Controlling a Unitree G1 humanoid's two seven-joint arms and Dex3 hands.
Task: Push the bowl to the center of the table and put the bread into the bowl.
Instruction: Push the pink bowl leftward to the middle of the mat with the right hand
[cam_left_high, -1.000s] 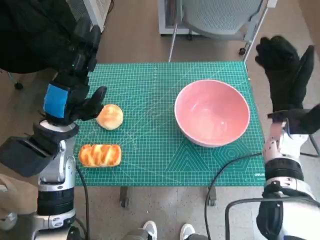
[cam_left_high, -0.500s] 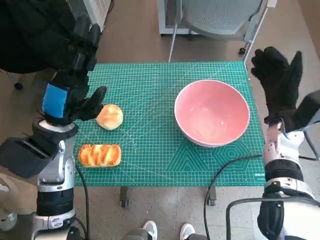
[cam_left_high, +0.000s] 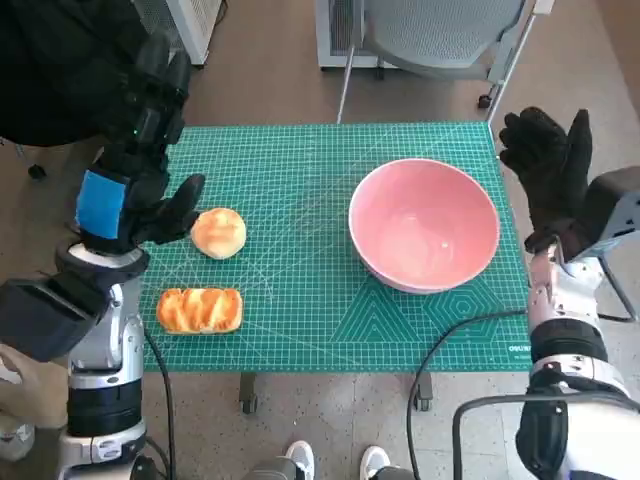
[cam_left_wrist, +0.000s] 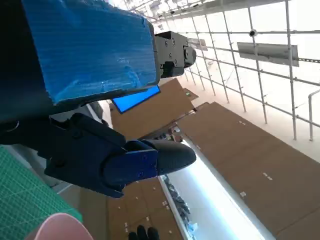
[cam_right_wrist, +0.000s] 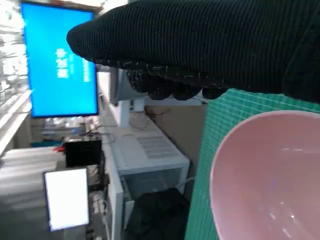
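The pink bowl (cam_left_high: 424, 225) is seen on the right side of the green mat (cam_left_high: 300, 300) (nothing in it). The round bun (cam_left_high: 219, 232) and the long bread (cam_left_high: 200, 310) are placed at the left. Nothing is held by the left hand (cam_left_high: 135, 170) or the right hand (cam_left_high: 548, 175); both are spread.

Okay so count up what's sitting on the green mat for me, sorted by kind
Bowls: 1, the pink bowl.
Breads: 2, the round bun and the long braided loaf.
Total: 3 things on the green mat.
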